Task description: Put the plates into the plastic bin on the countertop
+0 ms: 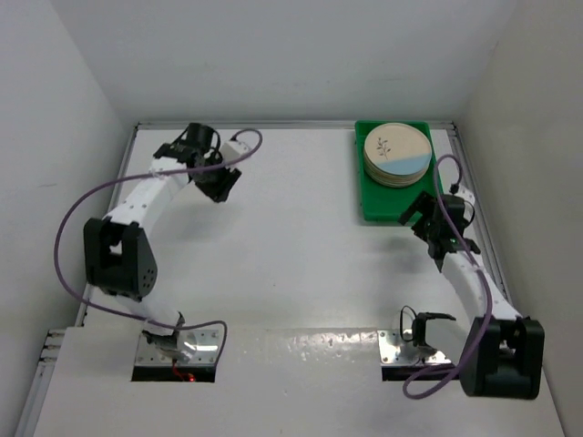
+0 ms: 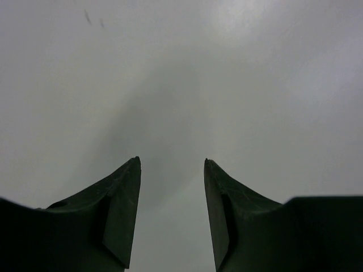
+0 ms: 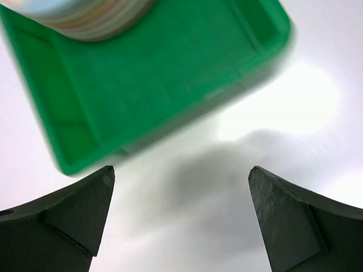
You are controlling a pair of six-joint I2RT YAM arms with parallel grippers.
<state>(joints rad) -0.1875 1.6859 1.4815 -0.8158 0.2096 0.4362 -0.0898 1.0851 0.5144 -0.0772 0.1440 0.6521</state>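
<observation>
Plates (image 1: 397,155): one stack, at far end of green bin (image 1: 383,208). Right fingers (image 3: 74,218): spread, empty, just beside bin's near end. Left fingers (image 2: 116,212): parted, empty, over table (image 1: 291,264). Step: loading looks complete; next move likely needs only arm withdrawal.
</observation>
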